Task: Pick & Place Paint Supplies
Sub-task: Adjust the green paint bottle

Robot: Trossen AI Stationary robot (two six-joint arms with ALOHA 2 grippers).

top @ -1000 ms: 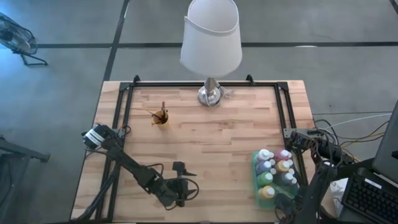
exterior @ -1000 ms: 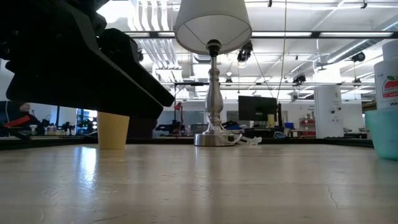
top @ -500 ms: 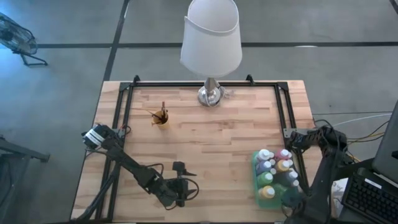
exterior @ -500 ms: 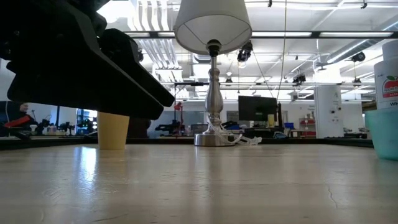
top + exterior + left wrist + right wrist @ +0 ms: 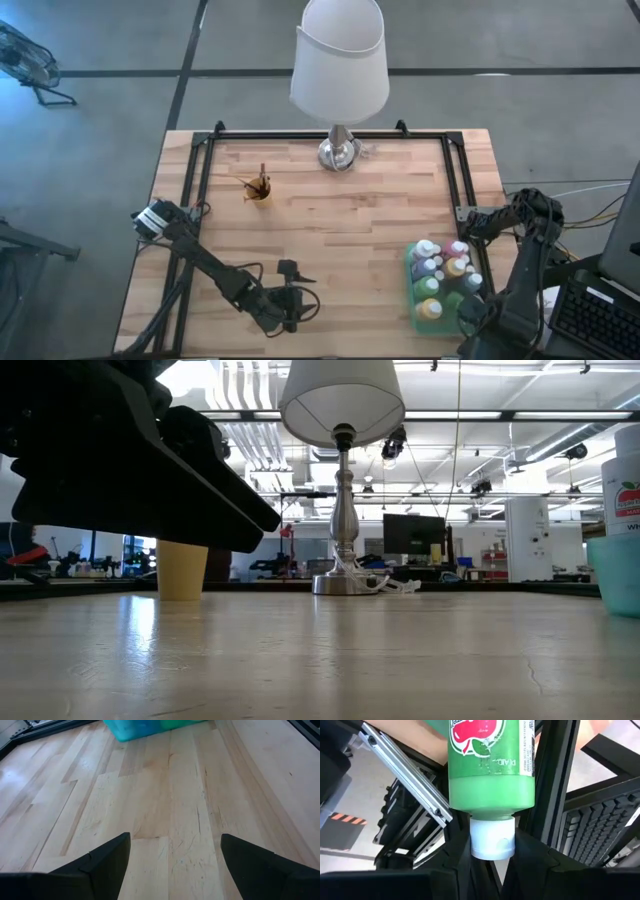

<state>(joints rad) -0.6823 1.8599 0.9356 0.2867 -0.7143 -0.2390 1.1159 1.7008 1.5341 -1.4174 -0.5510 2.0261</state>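
My right gripper is shut on a green paint bottle with a white cap, above the near right corner of the table. Several other white-capped paint bottles stand upright in the green tray beside it. Dark-handled brushes stick up out of a yellow cup at the far left. My left gripper stands open low over bare wood near the table's near edge, with nothing between its fingers. My right gripper pinches the bottle's white cap between its two fingers, one on each side. The fingers come from above, slanting down. The green body reaches away below the fingers, lifted clear, with the table's frame and a keyboard showing behind it.
A tall lamp with a white shade stands at the far edge's middle on a silver base. A black frame runs along the table's sides. A keyboard lies off the right edge. Bare wood spreads between cup and tray.
My right gripper has risen above the tray's near end with the green bottle, and its wrist has turned. My left arm has kept still.
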